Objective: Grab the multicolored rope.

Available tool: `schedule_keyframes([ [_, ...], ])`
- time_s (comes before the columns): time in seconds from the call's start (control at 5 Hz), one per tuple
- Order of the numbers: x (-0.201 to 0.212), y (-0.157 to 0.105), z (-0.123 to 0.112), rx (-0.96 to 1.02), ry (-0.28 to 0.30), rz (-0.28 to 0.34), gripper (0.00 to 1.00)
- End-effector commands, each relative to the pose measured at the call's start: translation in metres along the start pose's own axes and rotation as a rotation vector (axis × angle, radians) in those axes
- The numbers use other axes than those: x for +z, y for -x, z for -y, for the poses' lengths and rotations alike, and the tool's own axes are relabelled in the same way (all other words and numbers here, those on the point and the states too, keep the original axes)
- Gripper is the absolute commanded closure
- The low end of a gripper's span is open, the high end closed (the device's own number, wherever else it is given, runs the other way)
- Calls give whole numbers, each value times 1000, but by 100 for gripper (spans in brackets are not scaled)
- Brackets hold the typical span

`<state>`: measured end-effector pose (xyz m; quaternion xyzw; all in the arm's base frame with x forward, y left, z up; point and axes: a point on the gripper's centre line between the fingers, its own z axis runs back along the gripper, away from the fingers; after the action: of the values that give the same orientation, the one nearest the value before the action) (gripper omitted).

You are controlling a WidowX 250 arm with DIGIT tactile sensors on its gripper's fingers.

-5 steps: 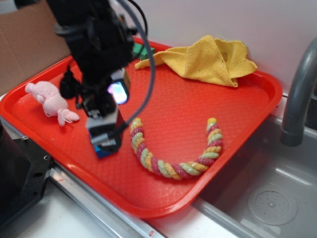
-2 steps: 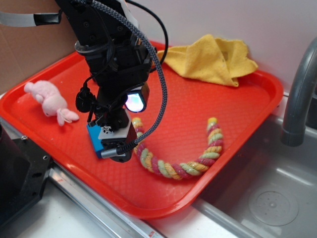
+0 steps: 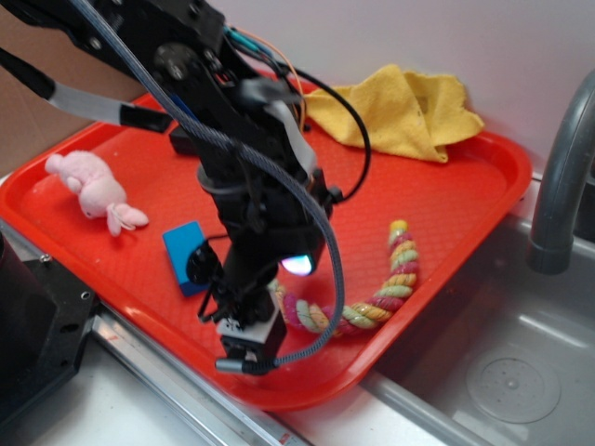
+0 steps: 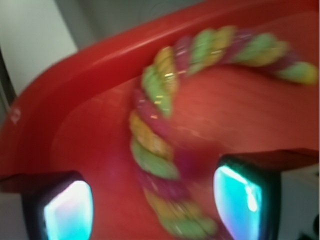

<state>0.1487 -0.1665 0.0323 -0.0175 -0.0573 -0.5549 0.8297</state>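
Your rope (image 3: 372, 297) lies curved on the red tray (image 3: 465, 195), toward the tray's near right corner, bending from an upright end near the sink side round to a stretch that runs under the arm. In the wrist view the rope (image 4: 160, 145) passes straight up the middle, between the two lit fingers (image 4: 67, 212), with tray floor showing on either side of it. So the gripper (image 3: 246, 348) is spread wide and holds nothing; it straddles the rope's left part without touching it, as far as the blurred wrist picture lets you tell.

You are at the approach step: lined up over the cord, grasp not yet made. Next you need to go down until the fingertips reach the tray floor on both sides of the rope, then close. The cord is soft and thick, so it should squash and grip well, but it will trail and drag when lifted, since only one part is taken.

Mind the tray's near rim, which sits just beside the gripper in the exterior view; a finger landing on it would stop the descent. The blue block (image 3: 189, 257) is just left of the arm, the pink plush (image 3: 93, 190) well apart at the left, and the yellow cloth (image 3: 400, 111) at the far side.
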Motion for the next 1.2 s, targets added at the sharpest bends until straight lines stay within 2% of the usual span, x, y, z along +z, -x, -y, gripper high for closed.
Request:
schedule_keyframes([
  [0.0,-17,-1,-9,-15,24,6,0],
  [0.2,-23,-2,-15,7,37,-4,32],
  [0.4,-23,-1,-16,22,46,-2,100],
  [0.6,-14,2,-13,39,31,6,100],
  [0.8,8,14,-10,159,19,-1,100],
  [1.0,56,46,-8,410,17,-11,100],
])
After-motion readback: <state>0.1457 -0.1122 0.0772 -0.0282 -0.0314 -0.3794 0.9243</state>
